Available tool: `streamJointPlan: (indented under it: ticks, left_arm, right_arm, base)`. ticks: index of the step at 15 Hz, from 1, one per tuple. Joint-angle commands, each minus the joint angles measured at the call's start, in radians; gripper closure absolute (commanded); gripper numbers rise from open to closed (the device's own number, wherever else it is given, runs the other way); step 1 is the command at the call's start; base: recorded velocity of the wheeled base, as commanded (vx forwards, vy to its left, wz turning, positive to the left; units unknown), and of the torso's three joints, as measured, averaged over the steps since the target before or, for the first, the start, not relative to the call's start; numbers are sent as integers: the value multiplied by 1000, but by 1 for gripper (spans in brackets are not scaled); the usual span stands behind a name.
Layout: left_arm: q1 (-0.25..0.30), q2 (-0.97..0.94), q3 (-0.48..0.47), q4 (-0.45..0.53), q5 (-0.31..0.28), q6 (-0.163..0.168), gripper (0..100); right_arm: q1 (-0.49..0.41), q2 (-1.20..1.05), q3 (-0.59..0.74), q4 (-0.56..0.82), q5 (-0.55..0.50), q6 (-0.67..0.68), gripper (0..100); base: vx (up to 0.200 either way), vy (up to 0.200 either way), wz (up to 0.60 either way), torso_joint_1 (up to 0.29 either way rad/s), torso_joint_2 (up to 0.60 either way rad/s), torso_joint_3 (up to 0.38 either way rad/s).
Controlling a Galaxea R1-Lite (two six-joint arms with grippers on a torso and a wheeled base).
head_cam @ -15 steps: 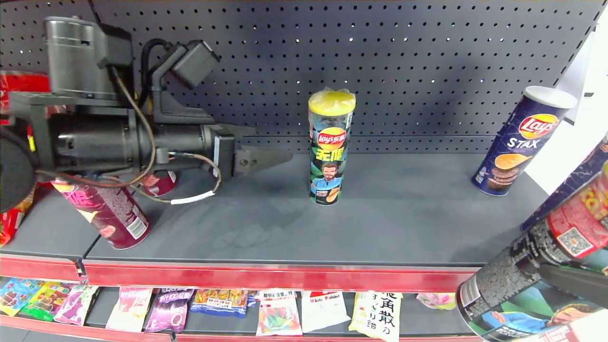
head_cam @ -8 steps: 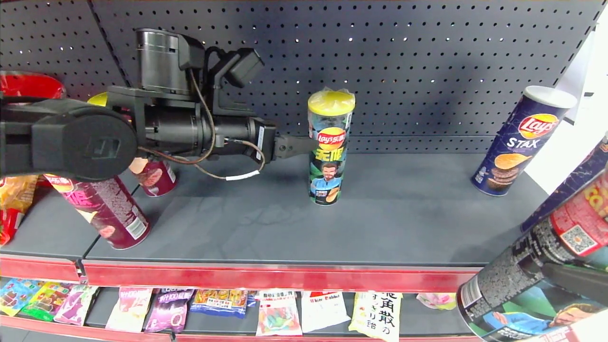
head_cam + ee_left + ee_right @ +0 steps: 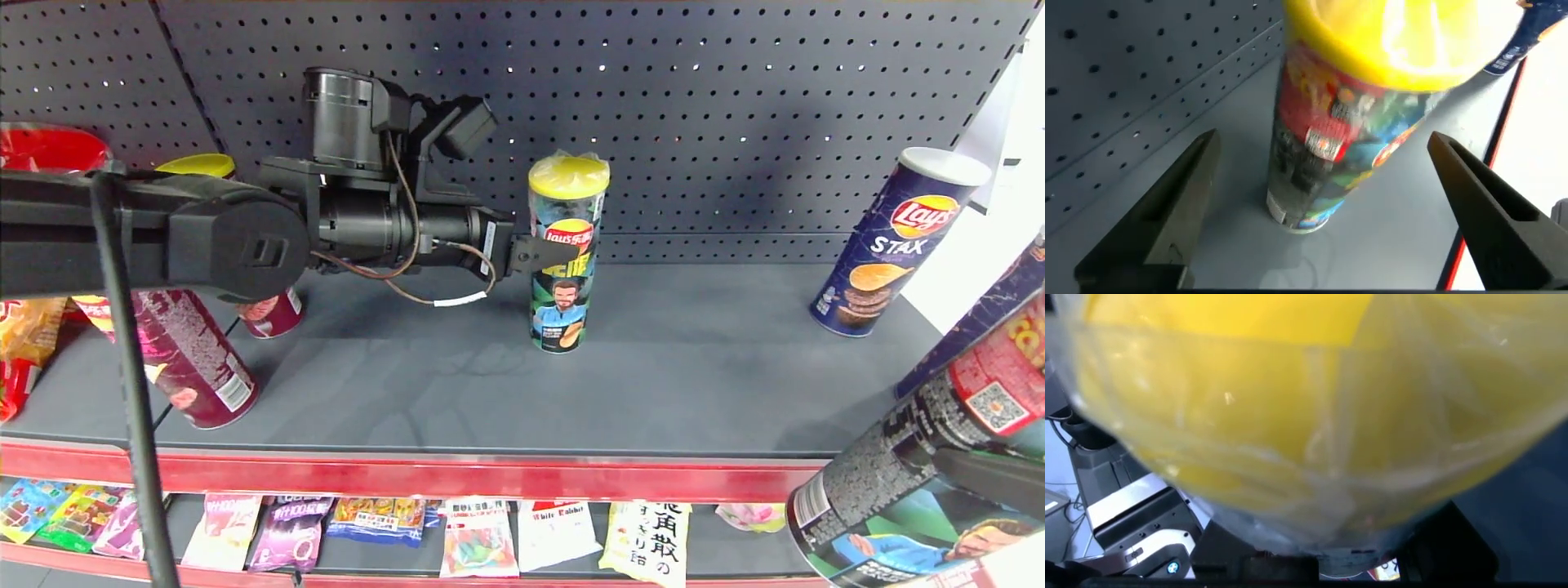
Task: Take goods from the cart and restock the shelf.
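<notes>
A dark blue-grey pegboard back panel [image 3: 735, 122] closes off the rear, and pinpoints of light shine through some of its holes. Below it lies the flat grey shelf [image 3: 669, 392], matte and faintly scuffed, with a seam [image 3: 155, 425] near its left end where two sections meet. A glossy red strip [image 3: 490, 478] runs along its front edge. A lower shelf [image 3: 727, 551] sits beneath it. Past the right end is a bright white area [image 3: 971, 261].
</notes>
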Motion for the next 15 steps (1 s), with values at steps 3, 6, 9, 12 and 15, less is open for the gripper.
streamJointPlan:
  ticks: [3, 6, 9, 12, 15]
  left_arm:
    - [-15, 22, -19, -1, -19, 0, 0]
    - [-17, 63, -77, -1, -16, 0, 0]
    - [-15, 97, -117, -1, -10, 0, 0]
    - [-32, 112, -138, -1, -10, 0, 0]
    - [-35, 119, -138, -2, -15, 0, 100]
  right_arm:
    - [0, 0, -1, 0, -1, -1, 100]
    - [0, 0, 1, 0, -1, -1, 100]
    - [-1, 0, -1, 0, -1, -1, 100]
    - [-1, 0, 1, 0, -1, -1, 100]
    - [-1, 0, 1, 0, -1, 1, 100]
  base:
    - [0, 0, 0, 0, 0, 0]
    - [0, 0, 0, 0, 0, 0]
    - [0, 0, 0, 0, 0, 0]
    - [0, 0, 0, 0, 0, 0]
    - [0, 0, 0, 0, 0, 0]
